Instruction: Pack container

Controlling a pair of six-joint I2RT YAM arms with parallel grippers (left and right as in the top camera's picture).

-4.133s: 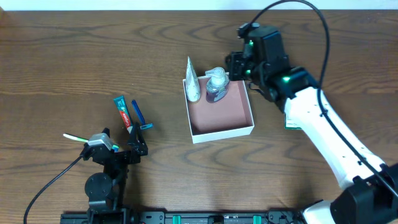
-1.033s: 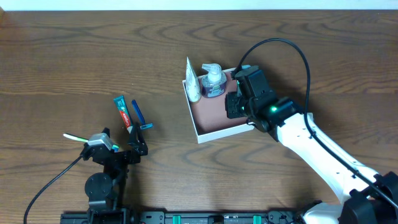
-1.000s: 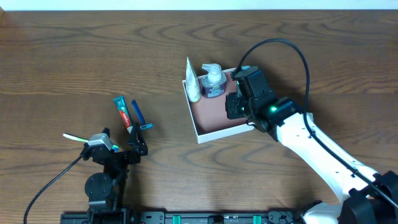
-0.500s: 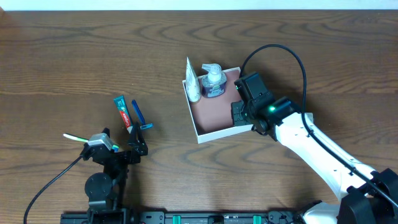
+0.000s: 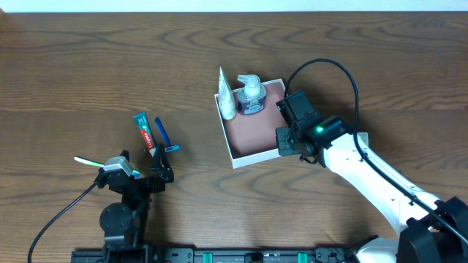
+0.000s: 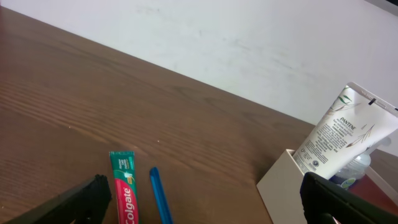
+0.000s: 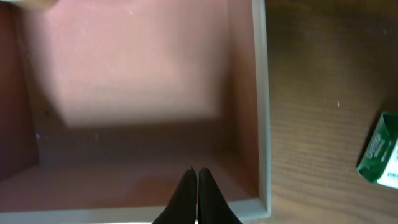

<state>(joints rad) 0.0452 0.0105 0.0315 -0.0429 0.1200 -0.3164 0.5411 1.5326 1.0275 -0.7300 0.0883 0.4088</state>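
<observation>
The container (image 5: 252,153) is a shallow white box with a pink floor (image 7: 137,74) at mid-table. A white Pantene tube (image 5: 226,96) leans on its left wall, and a clear pump bottle (image 5: 251,95) stands at its back. My right gripper (image 5: 282,140) hovers at the container's near right corner. Its fingers are shut with nothing between them, the tips (image 7: 197,172) just inside the white wall (image 7: 260,99). My left gripper (image 5: 146,179) rests wide open at the front left, and its view shows the tube (image 6: 339,138) and the container wall (image 6: 281,190).
A Colgate toothpaste tube (image 5: 145,131) and a blue handle (image 5: 162,134) lie side by side left of the container, just beyond the left gripper. A green-tipped stick (image 5: 88,161) lies at the far left. A green packet (image 7: 380,150) sits on the wood right of the container.
My right gripper has drawn back from over the container's right side to its near right corner, and its fingers have closed. The left arm has not moved.
</observation>
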